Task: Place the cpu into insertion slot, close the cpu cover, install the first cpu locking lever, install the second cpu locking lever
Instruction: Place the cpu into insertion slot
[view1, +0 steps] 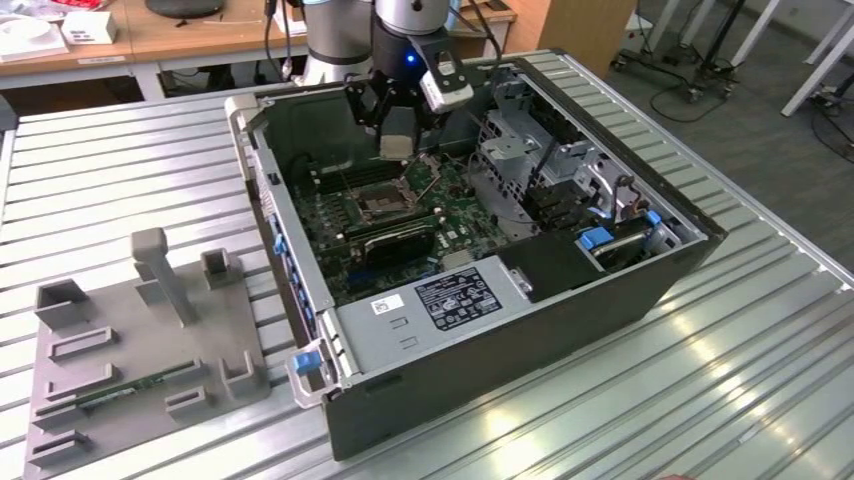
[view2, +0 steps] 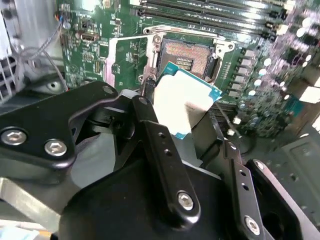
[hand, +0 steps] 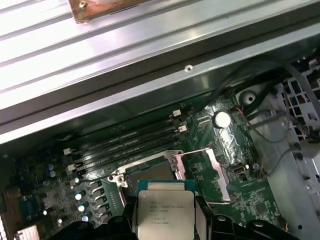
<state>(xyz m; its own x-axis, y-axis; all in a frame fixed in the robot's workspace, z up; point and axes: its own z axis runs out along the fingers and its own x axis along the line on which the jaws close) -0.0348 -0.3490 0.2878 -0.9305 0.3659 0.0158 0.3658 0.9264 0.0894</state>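
the cpu (view2: 182, 100) is hanging inside the open computer case (view1: 534, 330), which is lying on its side on a slatted metal table (view1: 694, 400) and is walling in the fingers all round. the green board (view2: 90, 50) is lying flat on the case floor, beneath the fingers.

the gripper (view2: 181, 112) is reaching down into the case. its two black fingers (view2: 150, 120) are standing narrow and are clamping the cpu by two opposite edges. the chip is sitting between them with its silver top facing the cameras in both wrist views.

the long memory slots (hand: 125, 137) are running across the board beyond the fingertips. nearer, just past the fingertips, the insertion slot (view2: 185, 57) is lying uncovered with its dark centre showing. the cpu cover (view2: 112, 60) is standing swung open just beside the slot, off to one side of the fingers, with the green board showing through its window.

in the exterior view a gap is showing between the fingertips and the slot, so the chip is hanging apart from it.

the gripper body is hiding the rear part of the cpu in both wrist views, and the chip is covering the slot's near rim. in the exterior view the chip is hard to tell from the pale finger ends.
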